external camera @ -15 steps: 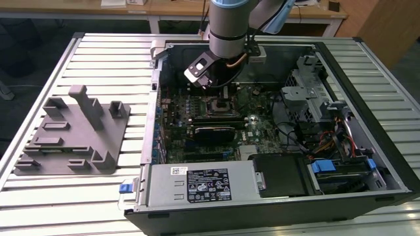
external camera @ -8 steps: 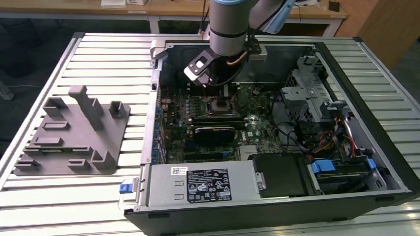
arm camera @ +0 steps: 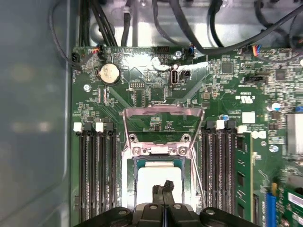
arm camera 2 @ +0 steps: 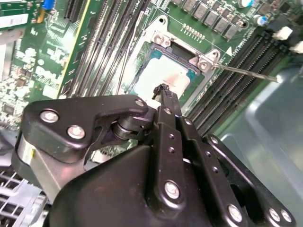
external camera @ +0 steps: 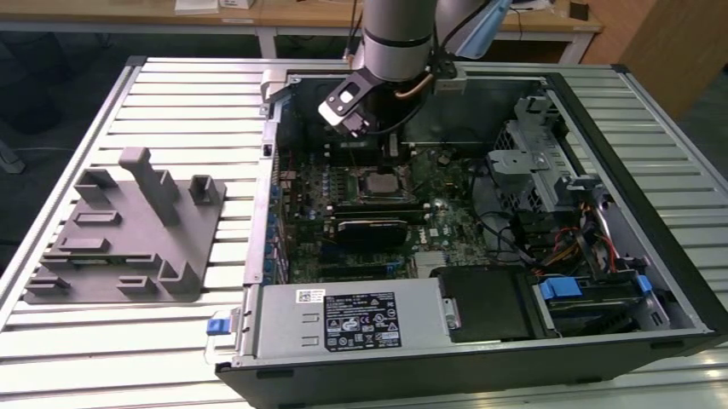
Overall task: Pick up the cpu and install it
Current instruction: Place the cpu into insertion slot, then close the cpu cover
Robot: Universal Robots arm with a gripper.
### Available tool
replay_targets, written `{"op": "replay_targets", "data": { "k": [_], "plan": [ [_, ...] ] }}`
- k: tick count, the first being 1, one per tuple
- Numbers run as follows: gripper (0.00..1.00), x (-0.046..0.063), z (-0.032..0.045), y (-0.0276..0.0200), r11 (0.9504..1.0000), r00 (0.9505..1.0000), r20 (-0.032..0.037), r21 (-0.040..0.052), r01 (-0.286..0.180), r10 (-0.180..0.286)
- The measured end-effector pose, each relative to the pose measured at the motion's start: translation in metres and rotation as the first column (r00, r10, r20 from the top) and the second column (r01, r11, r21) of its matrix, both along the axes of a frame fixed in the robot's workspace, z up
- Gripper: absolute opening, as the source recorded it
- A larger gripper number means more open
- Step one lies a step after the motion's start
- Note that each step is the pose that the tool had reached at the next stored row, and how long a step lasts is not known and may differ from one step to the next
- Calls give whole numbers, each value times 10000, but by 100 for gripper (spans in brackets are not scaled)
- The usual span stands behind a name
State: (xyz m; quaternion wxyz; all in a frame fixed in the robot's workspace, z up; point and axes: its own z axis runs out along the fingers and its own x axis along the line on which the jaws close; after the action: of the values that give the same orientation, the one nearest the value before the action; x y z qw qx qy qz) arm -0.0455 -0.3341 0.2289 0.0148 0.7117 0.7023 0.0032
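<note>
The hand point(arm camera 2: 163, 91) is hovering with its fingers pressed together, pinching nothing; the cpu point(arm camera 2: 158, 75) is lying flat in the motherboard socket point(arm camera 2: 158, 37), directly beneath the fingertips, perhaps touching them.

the arm point(external camera: 398, 34) is showing as a smooth silver-grey cylinder, with black cables point(external camera: 451, 43) running alongside. the gripper point(arm camera 2: 163, 90) is wearing matte black, its rounded linkage plates point(arm camera 2: 80, 120) carrying shiny silver screws point(arm camera 2: 172, 189), its fingers point(arm camera 2: 166, 105) tapering slim.
</note>
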Motion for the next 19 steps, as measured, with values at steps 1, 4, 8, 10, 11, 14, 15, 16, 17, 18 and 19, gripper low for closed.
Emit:
{"op": "replay_targets", "data": {
  "k": [1, 4, 8, 10, 11, 14, 15, 16, 17, 18, 19],
  "plan": [
    [11, 0, 29, 1, 10000, 10000, 4, 1, 1, -1],
    [11, 0, 116, 2, 10000, 10000, 15, 1, 0, 0],
    [11, 0, 188, 2, 10000, 10000, 22, 1, 1, -1],
    [11, 0, 187, 3, 10000, 10000, 22, 2, 1, -1],
    [11, 0, 188, 2, 10000, 10000, 21, 1, 4, -4],
    [11, 0, 188, 2, 10000, 10000, 22, 1, 7, -7],
    [11, 0, 188, 2, 10000, 10000, 22, 1, 7, -7],
    [11, 0, 188, 2, 10000, 10000, 21, 5, 8, -8],
    [11, 0, 188, 2, 10000, 10000, 22, 8, 8, -8],
    [11, 0, 188, 3, 10000, 10000, 22, 13, 8, -8],
    [11, 0, 188, 3, 10000, 10000, 21, 18, 8, -8]
  ]
}}
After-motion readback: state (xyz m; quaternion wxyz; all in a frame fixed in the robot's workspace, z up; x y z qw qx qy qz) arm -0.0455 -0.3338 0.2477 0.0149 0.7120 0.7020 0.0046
